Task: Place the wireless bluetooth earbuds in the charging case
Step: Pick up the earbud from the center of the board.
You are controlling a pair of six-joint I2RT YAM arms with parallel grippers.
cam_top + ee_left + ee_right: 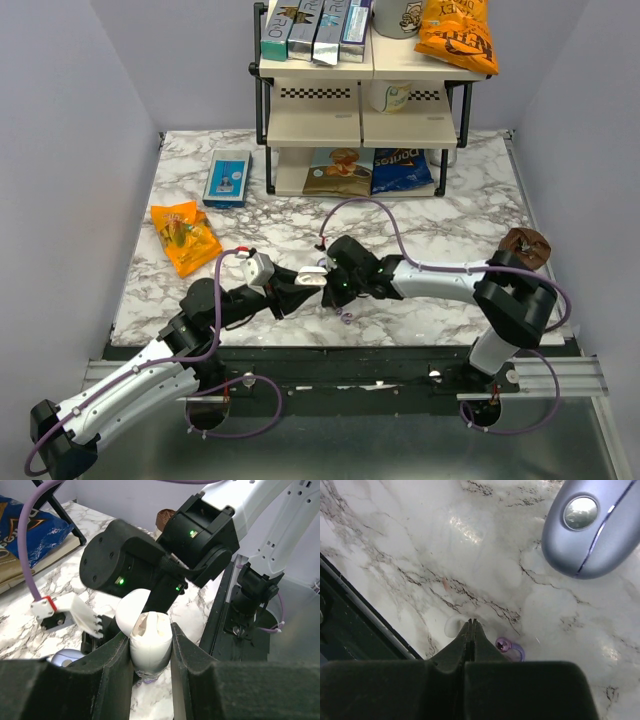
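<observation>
My left gripper (150, 645) is shut on a white oval case (150, 640), held upright with its lid open; this is not the lavender one. The lavender-blue charging case (592, 527) lies shut on the marble, apart from my right gripper (471, 623); its edge also shows in the left wrist view (67, 656). My right gripper is shut, its tips low over the marble. One purple earbud (509, 646) lies just right of those tips. A small white curved piece (450, 626) lies at the tips; I cannot tell if it is held. The second purple earbud is not in view.
A three-tier shelf rack (360, 100) with boxes and snack bags stands at the back. A blue box (228, 177) and an orange snack bag (184, 236) lie at the left. A brown object (525, 246) sits at the right. The table's front edge (340, 345) is close.
</observation>
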